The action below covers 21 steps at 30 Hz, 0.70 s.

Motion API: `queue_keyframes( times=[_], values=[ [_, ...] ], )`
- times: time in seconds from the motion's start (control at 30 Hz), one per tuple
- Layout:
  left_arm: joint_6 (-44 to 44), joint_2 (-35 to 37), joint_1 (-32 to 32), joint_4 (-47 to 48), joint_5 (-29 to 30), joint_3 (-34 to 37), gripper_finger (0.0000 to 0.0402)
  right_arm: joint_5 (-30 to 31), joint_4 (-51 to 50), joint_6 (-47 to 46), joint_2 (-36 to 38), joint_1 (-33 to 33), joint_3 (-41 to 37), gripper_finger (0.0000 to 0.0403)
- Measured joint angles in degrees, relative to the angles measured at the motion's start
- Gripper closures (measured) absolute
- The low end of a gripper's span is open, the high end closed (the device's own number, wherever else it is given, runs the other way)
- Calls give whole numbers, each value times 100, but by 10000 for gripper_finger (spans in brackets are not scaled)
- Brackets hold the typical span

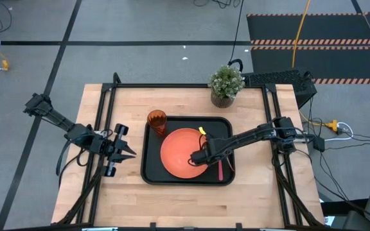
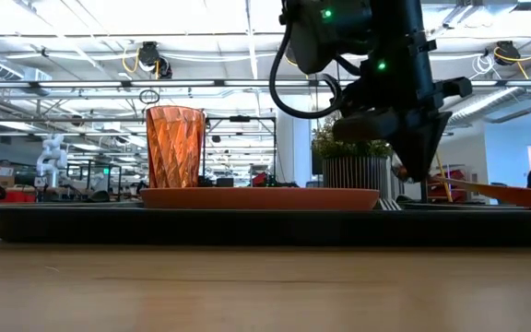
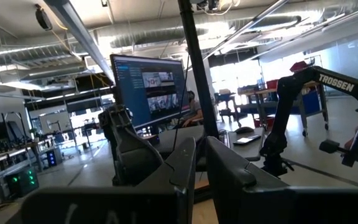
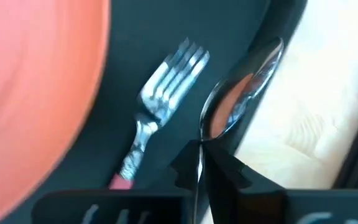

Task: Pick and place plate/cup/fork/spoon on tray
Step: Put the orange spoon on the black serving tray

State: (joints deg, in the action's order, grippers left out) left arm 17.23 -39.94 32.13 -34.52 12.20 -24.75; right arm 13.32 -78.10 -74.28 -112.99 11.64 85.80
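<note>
The black tray lies mid-table. On it are the orange plate, the amber cup standing at its far left corner, and the fork with its pinkish-red handle, lying flat beside the plate. My right gripper stands over the tray at the plate's right edge, pointing down, shut on the spoon. The spoon's orange handle sticks out toward the table's right. My left gripper is slightly open and empty, left of the tray. My right gripper pinches the spoon's thin neck, just behind the metal bowl, between its two fingers. The fingers come from above, pointing down, and lie across the spoon. The spoon lies roughly level beside the fork, near the tray's rim, its handle clear of the tray floor.
A potted green plant stands at the table's far edge behind the tray. Bare wood shows left, right and near of the tray. Black frame rails run along the table's sides.
</note>
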Motion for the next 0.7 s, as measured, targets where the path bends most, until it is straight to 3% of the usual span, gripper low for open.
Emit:
queue_keyframes(
  times=[0.43, 0.7],
  values=[
    [-20, 0, 0, 2, -1, 0, 360, 351, 203, 10, 0, 44, 0, 280],
    [-20, 0, -1, 2, -1, 0, 360, 629, 184, 11, 0, 73, -40, 255]
  ],
)
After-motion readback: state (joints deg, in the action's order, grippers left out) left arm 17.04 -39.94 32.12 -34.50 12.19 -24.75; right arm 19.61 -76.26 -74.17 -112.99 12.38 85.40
